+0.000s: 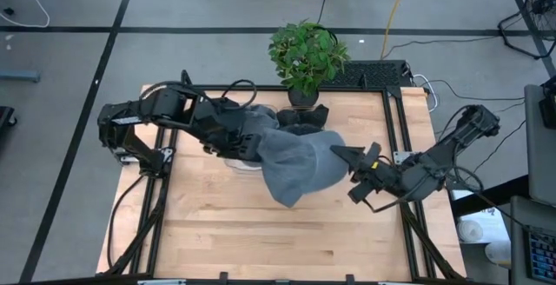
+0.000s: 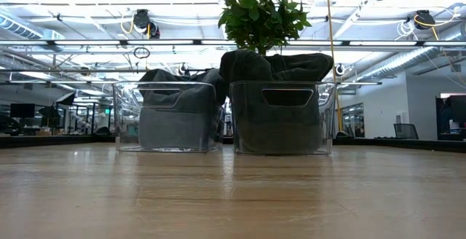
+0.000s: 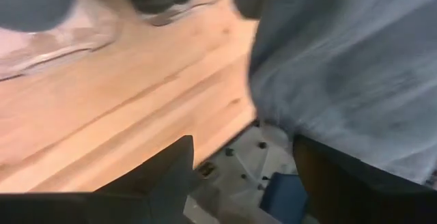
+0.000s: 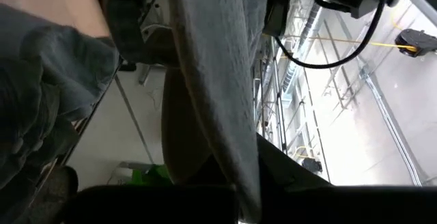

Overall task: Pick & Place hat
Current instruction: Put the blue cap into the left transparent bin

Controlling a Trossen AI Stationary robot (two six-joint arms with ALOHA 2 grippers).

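Hat [image 1: 295,165] between left hand [image 1: 252,150] and right hand [image 1: 347,156]

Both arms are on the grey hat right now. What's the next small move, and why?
Probably close the left gripper on the grey hat. Its jaws stand apart with the cloth loose beside them, while the right gripper is shut on the hat's other edge, so the left one still has to take hold.

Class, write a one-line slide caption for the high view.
Both tools, left and right, meet a grey hat above the table.
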